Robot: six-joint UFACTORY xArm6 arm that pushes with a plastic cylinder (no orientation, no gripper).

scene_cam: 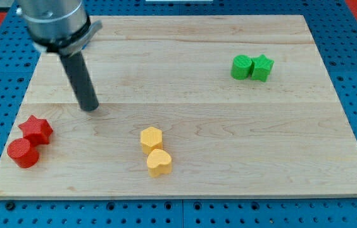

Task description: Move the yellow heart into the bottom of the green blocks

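The yellow heart [159,163] lies near the view's bottom centre, touching a yellow hexagon [151,138] just above it. Two green blocks sit together at the view's upper right: a green round block [242,66] and a green star [262,68] on its right. My tip [90,106] rests on the board at the view's left, well up and to the left of the yellow heart and far from the green blocks. It touches no block.
A red star [36,129] and a red cylinder [23,152] sit together near the board's lower left edge, below my tip. The wooden board [185,183] lies on a blue pegboard surface.
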